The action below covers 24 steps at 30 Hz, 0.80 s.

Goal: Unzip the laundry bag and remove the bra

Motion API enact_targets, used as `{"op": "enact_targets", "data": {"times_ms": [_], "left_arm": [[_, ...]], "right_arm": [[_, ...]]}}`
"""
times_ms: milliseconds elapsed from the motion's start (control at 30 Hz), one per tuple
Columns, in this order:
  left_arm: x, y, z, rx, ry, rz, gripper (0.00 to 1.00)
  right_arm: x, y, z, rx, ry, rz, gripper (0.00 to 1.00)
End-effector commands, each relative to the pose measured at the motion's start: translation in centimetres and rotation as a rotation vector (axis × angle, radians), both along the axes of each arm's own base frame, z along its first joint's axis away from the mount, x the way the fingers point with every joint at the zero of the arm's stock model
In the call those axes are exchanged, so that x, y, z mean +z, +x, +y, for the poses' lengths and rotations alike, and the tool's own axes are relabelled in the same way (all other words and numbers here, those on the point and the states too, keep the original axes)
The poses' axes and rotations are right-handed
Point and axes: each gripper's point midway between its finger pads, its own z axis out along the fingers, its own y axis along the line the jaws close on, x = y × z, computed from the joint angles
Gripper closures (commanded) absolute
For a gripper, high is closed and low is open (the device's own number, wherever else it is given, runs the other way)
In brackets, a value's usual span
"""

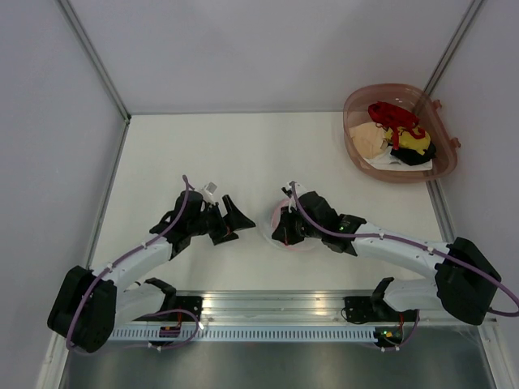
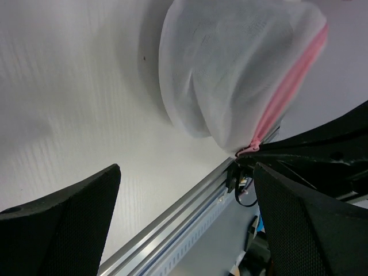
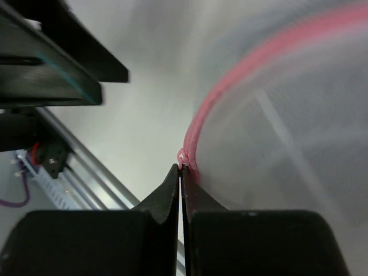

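Observation:
The laundry bag (image 1: 276, 217), white mesh with a pink zipper rim, sits mid-table between my arms. In the left wrist view the bag (image 2: 230, 63) is a rounded pouch with its rim (image 2: 290, 86) down the right side. My right gripper (image 1: 285, 231) is shut on the pink zipper end at the rim; its tips (image 3: 181, 168) pinch the pink loop, with the rim (image 3: 230, 80) curving away and mesh (image 3: 287, 144) to the right. My left gripper (image 1: 235, 219) is open and empty just left of the bag (image 2: 187, 172), not touching it. The bra is hidden.
A pinkish-brown plastic basket (image 1: 444, 166) holding red, yellow, black and beige clothes stands at the back right corner. The aluminium rail (image 1: 276, 304) runs along the near edge; it also shows in the left wrist view (image 2: 172, 221). Enclosure walls ring the table.

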Motion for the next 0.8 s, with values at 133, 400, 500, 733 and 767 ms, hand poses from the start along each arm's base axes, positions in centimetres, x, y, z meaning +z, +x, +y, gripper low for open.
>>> {"op": "enact_targets", "data": {"times_ms": [133, 400, 500, 733, 767], "left_arm": [[3.8, 1.4, -3.1, 0.008, -0.223, -0.010, 0.00], [6.9, 3.2, -4.4, -0.007, -0.217, -0.126, 0.01], [6.1, 3.7, -4.9, -0.044, -0.191, -0.133, 0.01], [6.1, 1.8, -8.7, -0.403, -0.210, -0.145, 0.04], [7.3, 1.4, -9.8, -0.467, -0.213, -0.174, 0.04]], "right_arm": [[3.7, -0.8, 5.4, 0.194, 0.239, -0.018, 1.00], [4.2, -1.5, 5.6, 0.276, 0.246, -0.050, 1.00], [4.9, -2.5, 5.6, 0.354, 0.250, -0.061, 0.99], [5.5, -4.3, 4.8, 0.523, 0.203, -0.095, 1.00], [5.5, -4.6, 4.6, 0.548, 0.188, -0.098, 1.00]]}}
